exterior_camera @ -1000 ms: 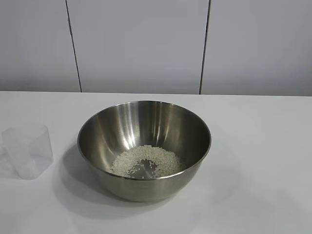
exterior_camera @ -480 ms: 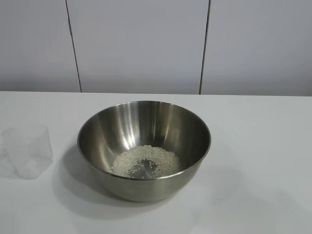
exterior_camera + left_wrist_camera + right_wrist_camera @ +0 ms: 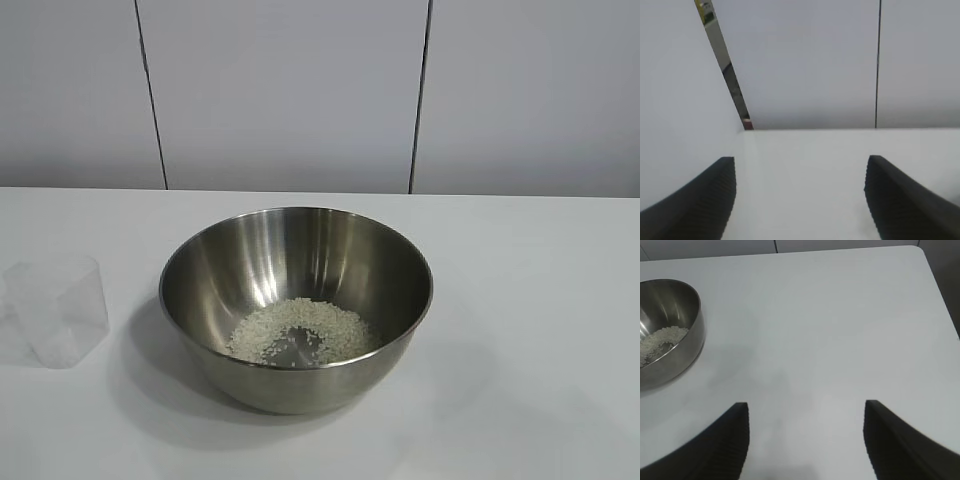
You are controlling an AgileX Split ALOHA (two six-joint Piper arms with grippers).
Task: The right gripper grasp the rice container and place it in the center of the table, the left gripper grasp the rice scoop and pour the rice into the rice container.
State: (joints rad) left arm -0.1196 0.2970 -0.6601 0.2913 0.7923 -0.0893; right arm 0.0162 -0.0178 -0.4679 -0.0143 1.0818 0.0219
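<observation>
Your rice container (image 3: 296, 305), a big round stainless-steel bowl with a shiny inner wall, stands near the middle of the white table (image 3: 540, 300). A loose pale ring of rice (image 3: 300, 331) lies on its bottom. To its left, apart from it, you have the rice scoop (image 3: 57, 308), a small translucent plastic cup with tapered sides, upright on the table. Nothing stands between the two, and grey wall panels with dark seams close the scene behind.

Your left claw (image 3: 800, 200) is spread wide and empty, its ribbed black fingers (image 3: 700, 200) framing only bare table and wall. Your right claw (image 3: 805, 440) is also wide and empty over bare table, with the bowl off to one side, well apart.
</observation>
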